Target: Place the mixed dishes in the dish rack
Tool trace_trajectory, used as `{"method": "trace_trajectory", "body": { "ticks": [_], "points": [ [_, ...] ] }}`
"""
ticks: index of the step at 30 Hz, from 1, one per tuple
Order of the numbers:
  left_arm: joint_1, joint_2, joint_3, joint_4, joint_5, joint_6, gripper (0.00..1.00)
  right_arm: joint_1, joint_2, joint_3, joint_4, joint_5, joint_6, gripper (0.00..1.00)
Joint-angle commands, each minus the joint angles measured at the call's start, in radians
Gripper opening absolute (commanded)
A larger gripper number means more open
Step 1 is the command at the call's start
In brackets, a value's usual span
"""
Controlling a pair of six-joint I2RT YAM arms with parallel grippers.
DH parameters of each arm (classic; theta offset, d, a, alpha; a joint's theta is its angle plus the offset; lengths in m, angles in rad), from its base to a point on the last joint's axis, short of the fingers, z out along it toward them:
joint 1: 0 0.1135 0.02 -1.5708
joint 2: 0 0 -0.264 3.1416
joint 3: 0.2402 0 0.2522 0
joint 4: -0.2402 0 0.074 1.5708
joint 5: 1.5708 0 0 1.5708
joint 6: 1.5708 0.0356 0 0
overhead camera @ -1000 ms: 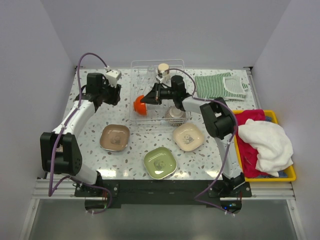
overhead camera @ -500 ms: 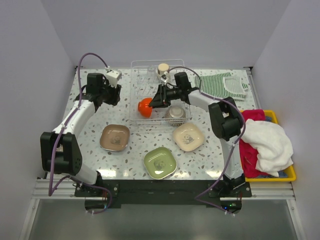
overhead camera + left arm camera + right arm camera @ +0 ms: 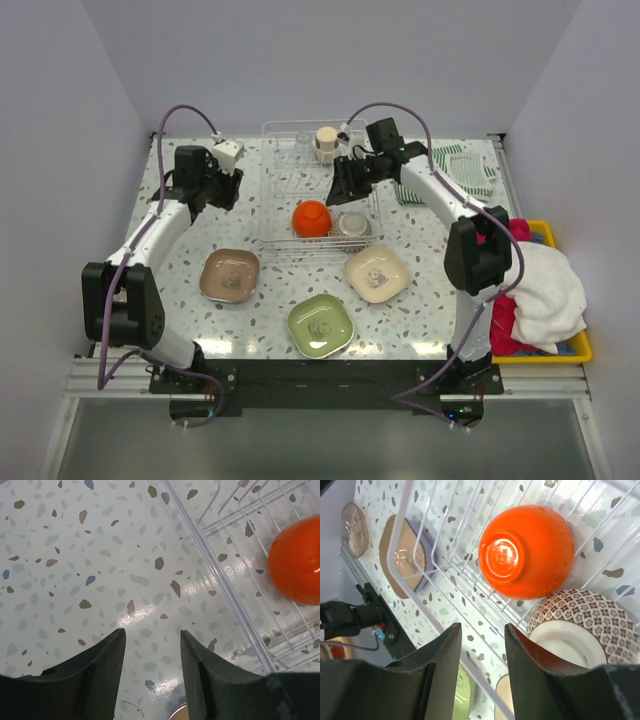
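The dish rack [image 3: 283, 170] stands at the table's back centre. An orange-red bowl [image 3: 312, 217] lies upside down inside it, beside a brown-and-white patterned bowl [image 3: 351, 224]. A small cup [image 3: 326, 140] sits at the rack's far end. Brown [image 3: 230, 275], cream [image 3: 377, 273] and green [image 3: 320, 325] plates lie on the table in front. My right gripper [image 3: 340, 185] hangs open and empty above the rack; its view shows the orange bowl [image 3: 532, 550] and the patterned bowl [image 3: 585, 625] below. My left gripper [image 3: 225, 190] is open and empty over bare table left of the rack [image 3: 225, 585].
A striped green cloth [image 3: 450, 170] lies at the back right. A yellow tray [image 3: 575, 352] with red and white cloths sits at the right edge. A pale round dish [image 3: 354, 527] shows beyond the brown plate [image 3: 402, 555] in the right wrist view.
My right gripper let go of the orange bowl, which now rests upside down in the rack. The gripper pulled up and back to the right. The left arm has not moved.
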Motion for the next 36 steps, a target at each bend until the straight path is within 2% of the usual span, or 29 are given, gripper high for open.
{"method": "trace_trajectory", "body": {
  "ticks": [1, 7, 10, 12, 14, 15, 20, 24, 25, 27, 31, 36],
  "points": [
    [0.002, -0.022, -0.012, -0.024, -0.036, 0.078, 0.53, 0.011, -0.143, 0.026, -0.092, 0.101, -0.129, 0.44],
    [0.015, -0.02, -0.005, -0.205, -0.125, 0.091, 0.57, 0.04, -0.25, -0.063, -0.096, 0.196, -0.279, 0.45],
    [0.015, -0.063, -0.049, -0.271, -0.168, 0.121, 0.57, 0.066, -0.316, -0.124, -0.085, 0.231, -0.341, 0.5],
    [0.015, -0.092, -0.104, -0.286, -0.193, 0.147, 0.57, 0.079, -0.361, -0.154, -0.083, 0.227, -0.352, 0.57],
    [0.017, -0.132, -0.133, -0.299, -0.197, 0.163, 0.57, 0.088, -0.384, -0.189, -0.109, 0.202, -0.388, 0.59],
    [0.019, -0.145, -0.153, -0.305, -0.197, 0.167, 0.57, 0.091, -0.414, -0.201, -0.123, 0.157, -0.411, 0.59],
    [0.025, -0.232, -0.172, -0.361, -0.145, 0.194, 0.57, 0.149, -0.554, -0.39, -0.171, 0.125, -0.663, 0.59],
    [0.028, -0.26, -0.189, -0.417, -0.179, 0.228, 0.57, 0.195, -0.633, -0.511, -0.112, 0.187, -0.674, 0.6],
    [0.031, -0.258, -0.192, -0.425, -0.229, 0.23, 0.57, 0.219, -0.625, -0.513, -0.115, 0.199, -0.653, 0.6],
    [0.075, -0.248, -0.177, -0.471, -0.233, 0.239, 0.57, 0.256, -0.632, -0.51, -0.129, 0.207, -0.652, 0.6],
    [0.169, -0.246, -0.163, -0.54, -0.236, 0.274, 0.57, 0.416, -0.675, -0.537, -0.152, 0.277, -0.8, 0.6],
    [0.2, -0.309, -0.199, -0.566, -0.28, 0.297, 0.57, 0.51, -0.692, -0.627, -0.149, 0.288, -0.922, 0.59]
  ]
}}
